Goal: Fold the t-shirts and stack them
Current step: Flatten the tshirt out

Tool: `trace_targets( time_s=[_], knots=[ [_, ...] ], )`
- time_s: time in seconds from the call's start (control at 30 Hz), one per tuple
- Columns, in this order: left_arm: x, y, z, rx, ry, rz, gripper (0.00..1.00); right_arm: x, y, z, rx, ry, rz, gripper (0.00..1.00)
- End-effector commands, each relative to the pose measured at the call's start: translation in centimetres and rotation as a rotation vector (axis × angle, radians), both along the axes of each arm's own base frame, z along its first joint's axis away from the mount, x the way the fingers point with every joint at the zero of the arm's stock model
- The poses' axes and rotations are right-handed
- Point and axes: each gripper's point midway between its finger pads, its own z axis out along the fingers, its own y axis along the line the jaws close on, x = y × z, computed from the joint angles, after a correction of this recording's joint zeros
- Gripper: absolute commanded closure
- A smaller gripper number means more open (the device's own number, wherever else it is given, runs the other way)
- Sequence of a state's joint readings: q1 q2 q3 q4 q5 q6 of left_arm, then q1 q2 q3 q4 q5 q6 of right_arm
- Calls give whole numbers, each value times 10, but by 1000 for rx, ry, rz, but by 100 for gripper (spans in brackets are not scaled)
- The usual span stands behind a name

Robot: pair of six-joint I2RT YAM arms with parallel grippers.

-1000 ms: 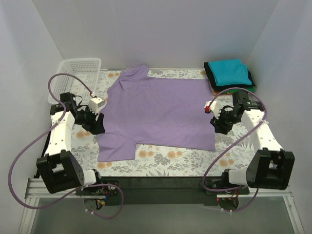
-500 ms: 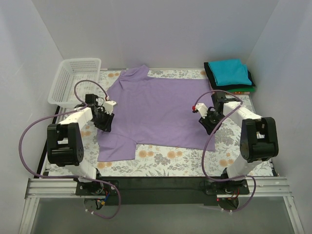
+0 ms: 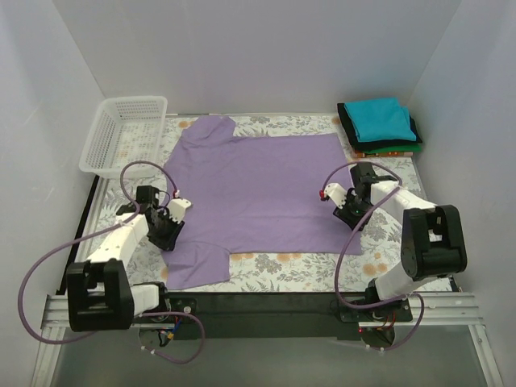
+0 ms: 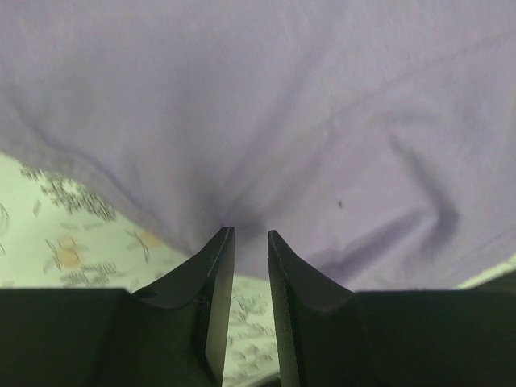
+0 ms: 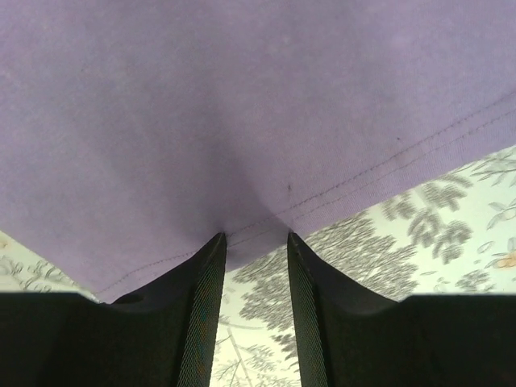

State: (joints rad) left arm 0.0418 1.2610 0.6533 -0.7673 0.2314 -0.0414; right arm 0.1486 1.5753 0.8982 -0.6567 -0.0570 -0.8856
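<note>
Lavender t-shirt [image 3: 258,189] spread near white basket [image 3: 134,100]; folded t-shirts [image 3: 379,121] stacked back-right.

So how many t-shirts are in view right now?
5: a lavender shirt spread mid-table, plus a teal shirt over a black shirt, a green shirt and an orange-red shirt, stacked far right. More could hide in that stack.

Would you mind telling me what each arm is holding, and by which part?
Only the left arm holds the lavender t-shirt: the left gripper pinches its edge by the near sleeve, the right gripper is open over its stitched hem near the front corner.
</note>
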Motion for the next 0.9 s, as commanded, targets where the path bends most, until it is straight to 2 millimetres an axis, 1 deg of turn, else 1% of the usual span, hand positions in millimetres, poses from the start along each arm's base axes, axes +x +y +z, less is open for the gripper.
trace_targets(
  time_s=[0.0,0.03,0.07,0.1,0.17,0.2,0.23,0.27,0.3,0.33,0.37,0.4,0.43,0.47,0.5,0.53,0.57,0.6,0.63,0.67,0.7,0.73,0.77,0.8,0.83,0.87],
  knots=[
    [-35,3,13,28,51,-35,78,-40,-12,0,-47,79,78,56],
    [-37,3,17,27,37,-37,78,-54,-12,3,-40,117,91,56],
    [-46,1,20,18,62,-65,78,-57,-10,9,-28,108,104,55],
    [-47,-1,26,10,57,-72,77,-67,-11,11,-32,136,112,55],
    [-46,-3,33,0,50,-76,76,-71,-13,17,-34,134,119,53],
    [-45,-8,37,-29,46,-78,75,-71,-13,19,-33,130,119,50],
    [-33,-12,50,-56,16,-74,75,-61,-11,26,-27,94,118,48],
    [-26,-15,57,-73,-1,-71,73,-54,-7,31,-7,72,115,44],
    [-15,-18,66,-87,-31,-77,72,-46,-3,37,11,54,104,42],
    [4,-27,84,-141,-65,-50,71,-35,2,44,37,34,67,42],
    [20,-30,96,-164,-106,-17,70,-14,12,57,84,-1,52,41],
    [34,-33,105,-186,-136,1,70,1,17,66,111,-30,32,41],
    [48,-36,109,-208,-151,18,68,13,21,73,144,-43,-31,41],
    [78,-38,132,-230,-246,53,66,39,30,89,192,-89,-52,42],
    [91,-39,139,-245,-276,69,62,56,35,98,227,-123,-85,43],
    [108,-40,141,-261,-284,88,60,71,37,106,258,-148,-125,43],
    [135,-42,163,-285,-370,106,58,86,44,109,310,-142,-206,43],
    [150,-45,171,-317,-385,148,54,116,49,133,354,-233,-229,43],
    [165,-47,166,-338,-369,170,53,131,51,144,378,-267,-258,43],
    [182,-50,174,-366,-401,178,52,145,55,145,410,-267,-325,43],
    [202,-51,197,-400,-449,208,51,172,59,168,449,-362,-332,43],
    [218,-52,187,-415,-423,228,51,186,61,174,469,-393,-361,43],
    [235,-53,195,-431,-456,237,50,201,60,168,478,-402,-420,43],
    [252,-53,211,-446,-497,247,50,219,60,175,494,-453,-438,43],
    [267,-53,200,-461,-469,278,49,235,58,185,503,-496,-459,43],
    [279,-54,203,-472,-488,283,49,250,56,169,481,-487,-494,42]
  ],
)
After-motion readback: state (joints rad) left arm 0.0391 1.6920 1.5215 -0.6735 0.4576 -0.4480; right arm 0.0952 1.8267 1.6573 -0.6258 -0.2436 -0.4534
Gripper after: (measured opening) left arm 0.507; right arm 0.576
